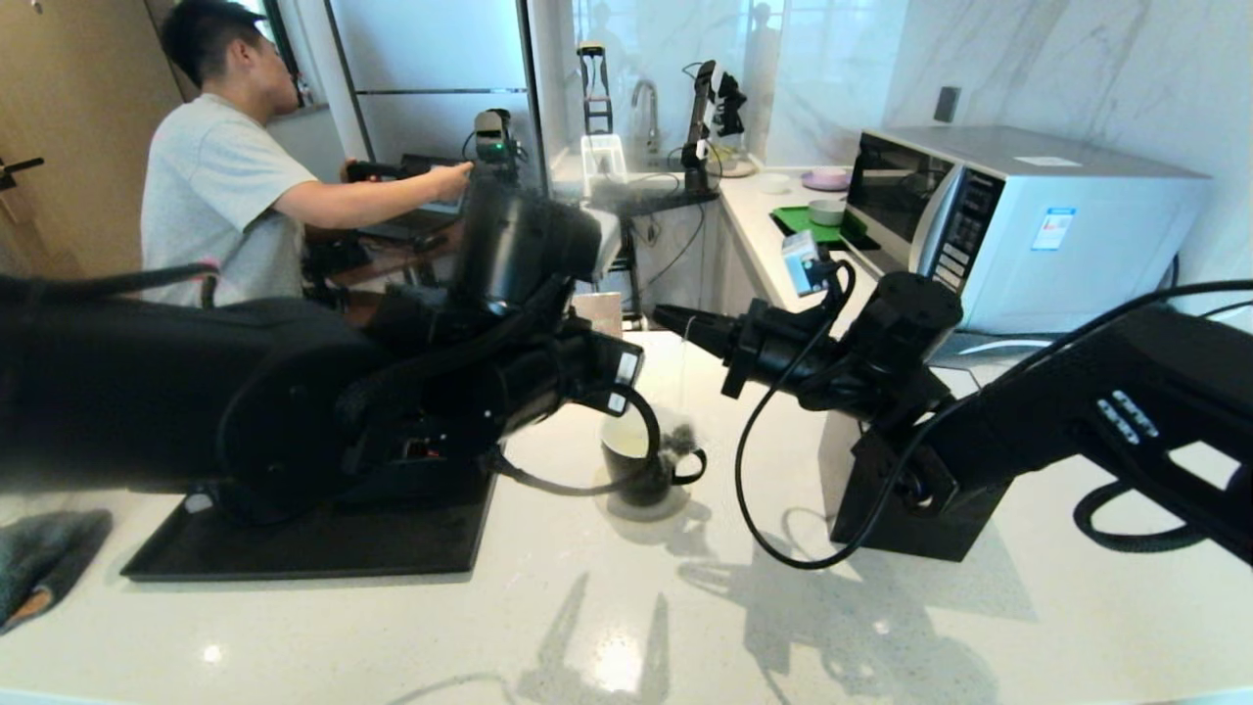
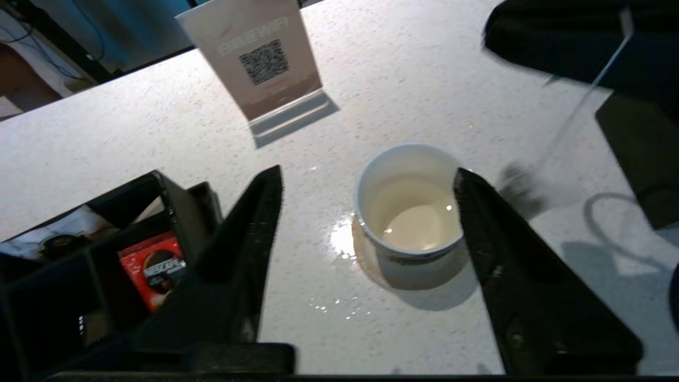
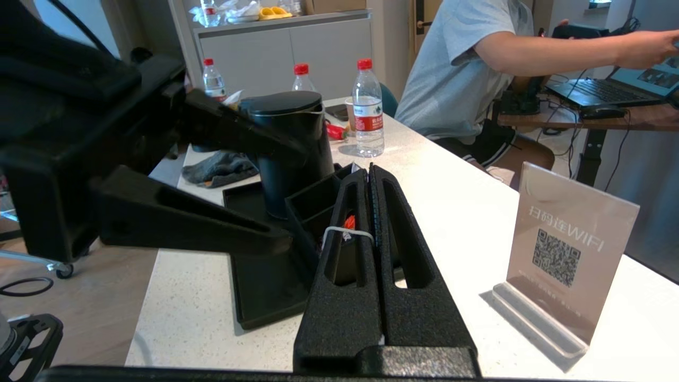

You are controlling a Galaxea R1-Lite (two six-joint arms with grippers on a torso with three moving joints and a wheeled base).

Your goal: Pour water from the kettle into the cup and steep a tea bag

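Observation:
The cup [image 2: 408, 212], black outside and white inside, stands on the pale counter and holds pale liquid. My left gripper [image 2: 367, 174] hovers over it, open, with one finger on each side and nothing held. In the head view the cup [image 1: 636, 460] sits just below the left gripper [image 1: 626, 382]. My right gripper [image 1: 675, 318] is shut on the tea bag's pale string [image 3: 347, 232]. The tea bag [image 1: 675, 441] hangs as a dark pouch beside the cup's rim, outside it. The kettle [image 3: 292, 154] stands upright on the black tray [image 3: 265, 297], behind the left fingers.
A QR-code sign [image 2: 265, 58] stands beyond the cup. The black organiser box [image 2: 175, 212] with a red sachet [image 2: 154, 265] is beside the left gripper. Water drops [image 2: 339, 239] lie by the cup. A black tissue box [image 1: 910, 509], microwave [image 1: 1018, 215], seated person [image 1: 225, 186] and bottles [image 3: 370, 106] surround.

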